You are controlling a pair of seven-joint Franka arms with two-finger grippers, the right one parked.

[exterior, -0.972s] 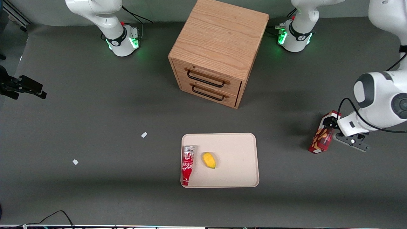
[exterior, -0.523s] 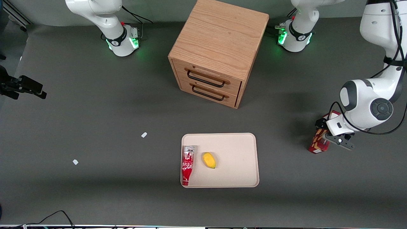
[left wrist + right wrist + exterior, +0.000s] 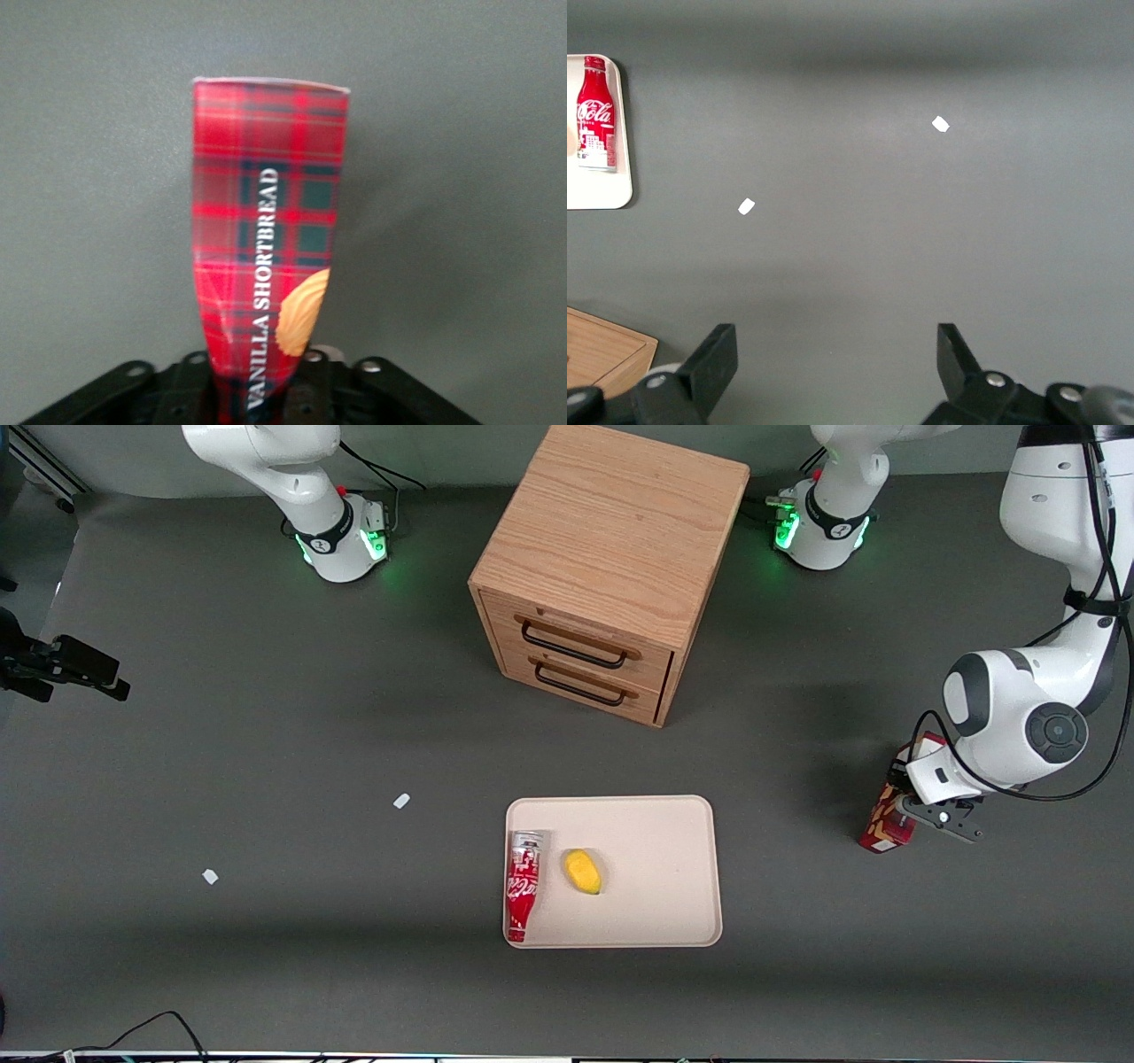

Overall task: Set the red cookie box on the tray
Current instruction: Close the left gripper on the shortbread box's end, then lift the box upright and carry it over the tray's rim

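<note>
I see the gripper (image 3: 905,804) closed on the red cookie box (image 3: 889,817), which stands upright on the table (image 3: 266,779), well apart from the tray (image 3: 660,841), toward the working arm's end.

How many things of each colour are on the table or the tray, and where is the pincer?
Red: 2, the red cookie box and the soda bottle
Yellow: 1, the fruit
Beige: 1, the tray
Wood: 1, the cabinet
White: 2, paper scraps
Total: 7
The pincer is at the box.
</note>
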